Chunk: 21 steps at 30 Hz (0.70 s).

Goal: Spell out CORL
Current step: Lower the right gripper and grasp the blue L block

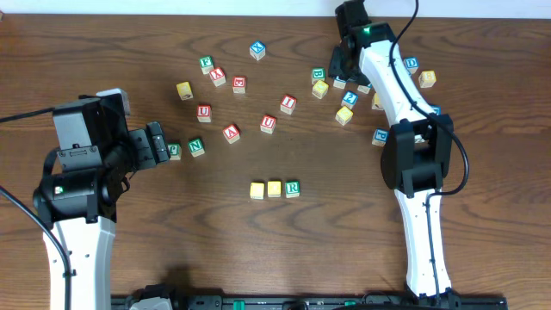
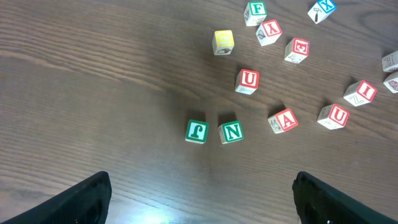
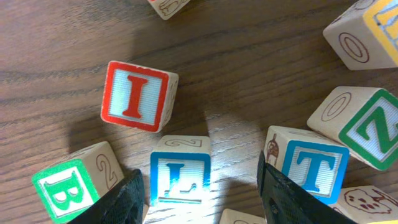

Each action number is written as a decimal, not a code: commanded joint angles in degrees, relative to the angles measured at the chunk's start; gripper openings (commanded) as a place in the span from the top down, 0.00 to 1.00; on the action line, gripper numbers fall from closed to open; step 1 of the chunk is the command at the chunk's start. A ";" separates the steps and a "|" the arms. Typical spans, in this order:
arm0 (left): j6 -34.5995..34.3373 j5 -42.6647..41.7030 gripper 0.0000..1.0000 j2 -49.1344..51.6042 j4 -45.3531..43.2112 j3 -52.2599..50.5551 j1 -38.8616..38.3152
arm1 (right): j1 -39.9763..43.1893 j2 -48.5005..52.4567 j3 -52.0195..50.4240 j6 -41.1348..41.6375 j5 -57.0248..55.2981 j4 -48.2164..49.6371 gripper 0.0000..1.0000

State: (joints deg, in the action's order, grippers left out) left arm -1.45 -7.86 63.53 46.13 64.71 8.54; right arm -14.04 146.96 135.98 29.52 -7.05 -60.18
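Bench (image 2: 93,93), left side: left pincer (image 2: 202,198) released, holding nothing | centre row: yellow-topped cube (image 1: 256,189), second yellow-topped cube (image 1: 275,189), green R cube (image 1: 293,188), side by side | step: fetching L | right cluster: right pincer (image 3: 199,186) spread astride blue L cube (image 3: 180,177), not clenched | next: close squarely, clear of T cube (image 3: 314,171), set it right of R.

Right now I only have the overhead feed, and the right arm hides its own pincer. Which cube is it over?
Observer: The blue L cube sits between the open fingers of the right pincer, not gripped yet.
Operator: Anything crowding it?
Observer: A blue T cube is partly hidden behind one finger.
Operator: And the other side?
Observer: A green B cube lies just outside the other finger.
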 commanded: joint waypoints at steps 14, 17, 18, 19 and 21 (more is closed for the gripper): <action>0.35 -0.66 0.08 -0.31 0.11 1.16 0.24 | -2.08 1.29 0.07 1.73 -2.91 1.29 0.46; 0.35 -0.66 0.08 -0.31 0.11 1.16 0.24 | -2.08 1.31 0.07 1.73 -3.37 1.31 0.46; 0.35 -0.66 0.08 -0.31 0.11 1.16 0.24 | -2.08 1.31 0.07 1.70 -3.39 1.46 0.46; 0.35 -0.66 0.08 -0.31 0.11 1.16 0.24 | -2.08 1.31 0.07 1.70 -3.39 1.60 0.46; 0.35 -0.66 0.08 -0.31 0.11 1.16 0.24 | -2.08 1.31 0.07 1.73 -3.37 1.73 0.46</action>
State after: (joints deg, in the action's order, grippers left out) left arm -1.45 -7.86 63.53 46.13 64.71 8.54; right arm -16.01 147.26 135.98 30.57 -9.04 -58.72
